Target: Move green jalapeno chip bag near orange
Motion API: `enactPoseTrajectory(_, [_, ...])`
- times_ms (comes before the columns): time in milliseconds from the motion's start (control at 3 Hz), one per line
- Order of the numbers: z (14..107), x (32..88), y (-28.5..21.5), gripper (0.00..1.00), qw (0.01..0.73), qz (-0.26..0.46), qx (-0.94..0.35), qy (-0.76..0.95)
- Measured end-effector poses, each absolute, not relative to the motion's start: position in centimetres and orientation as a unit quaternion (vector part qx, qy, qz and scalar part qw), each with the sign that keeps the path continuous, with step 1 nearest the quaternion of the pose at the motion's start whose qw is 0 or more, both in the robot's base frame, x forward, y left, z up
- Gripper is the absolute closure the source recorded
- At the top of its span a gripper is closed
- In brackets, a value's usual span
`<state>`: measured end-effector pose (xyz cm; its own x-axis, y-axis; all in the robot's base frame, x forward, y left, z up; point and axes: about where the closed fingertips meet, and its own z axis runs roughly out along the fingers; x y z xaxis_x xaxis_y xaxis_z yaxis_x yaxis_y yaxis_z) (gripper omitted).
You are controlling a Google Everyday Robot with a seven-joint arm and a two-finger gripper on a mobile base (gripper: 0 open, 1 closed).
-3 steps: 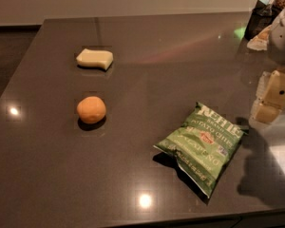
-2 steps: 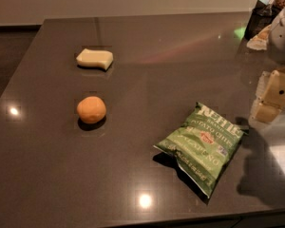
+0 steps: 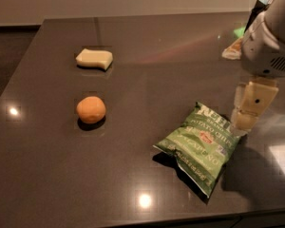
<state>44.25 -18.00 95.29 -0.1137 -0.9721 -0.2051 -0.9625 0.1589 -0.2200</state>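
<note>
Moved: cream-coloured two-finger gripper (image 3: 242, 122) and the white arm housing (image 3: 268, 49) above it have shifted left since a second ago; the loose items on the table lie where they were.
Gripper place: right side of the scene, hanging down from the housing, its lower tip in line with the far-right corner of the bag in this view; how high above the table it is cannot be told.
Gripper state: open or closed cannot be told from this view; it carries nothing clear of the table.
Green jalapeno chip bag (image 3: 199, 144): crinkly green foil snack bag with white lettering and a small red mark, lying flat at the near right, its long side slanting from far right to near left.
Orange (image 3: 91, 109): small round matte orange fruit, left of centre, well apart from the bag, with bare tabletop between them.
Block (image 3: 94, 59): pale yellow rectangular block, far left, just beyond the orange and not touching it.
Table (image 3: 152, 80): dark grey glossy tabletop with bright spots of reflected light, bearing all three items.
</note>
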Motion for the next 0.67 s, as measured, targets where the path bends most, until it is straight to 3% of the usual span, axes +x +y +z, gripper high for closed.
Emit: enactPoseTrajectory(667, [90.0,45.1,-14.3,0.0,0.144,0.001,-0.699,0.701])
